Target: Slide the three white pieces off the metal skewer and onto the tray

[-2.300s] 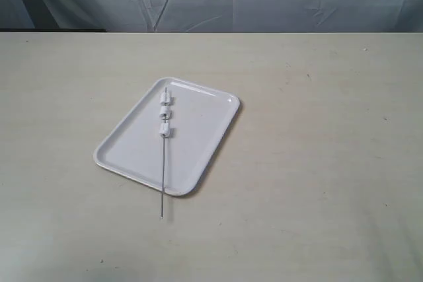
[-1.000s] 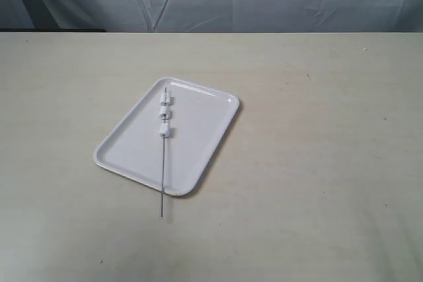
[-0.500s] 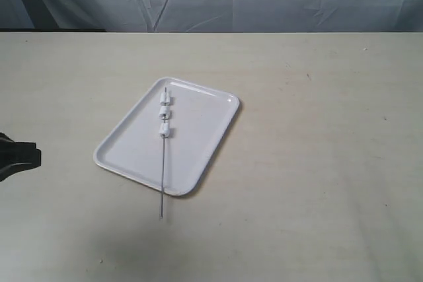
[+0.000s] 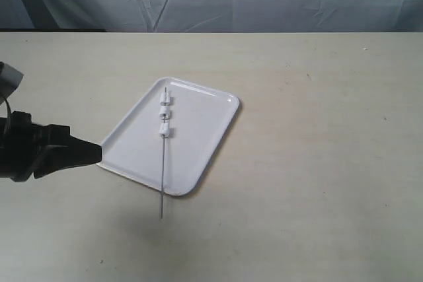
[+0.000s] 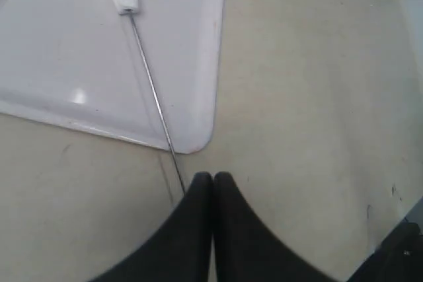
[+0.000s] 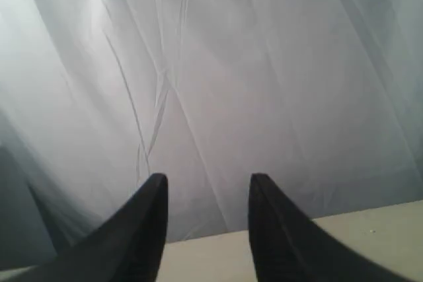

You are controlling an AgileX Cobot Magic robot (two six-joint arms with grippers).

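While the left tool (image 4: 99, 153) hovers over the desk (image 4: 317, 163) at the left corner of the tray (image 4: 192, 146), its fingers are pressed together on nothing. The metal skewer (image 4: 162, 170) lies lengthwise across the tray, its bare end projecting past the rim onto the desk. The three white pieces (image 4: 164, 114) sit threaded near its far end, over the tray. The left wrist view shows only one piece, with the skewer's bare end near the closed fingertips. The right tool (image 6: 208, 179), visible only in the right wrist view, stands parted and empty, facing draped grey fabric (image 6: 264, 64).
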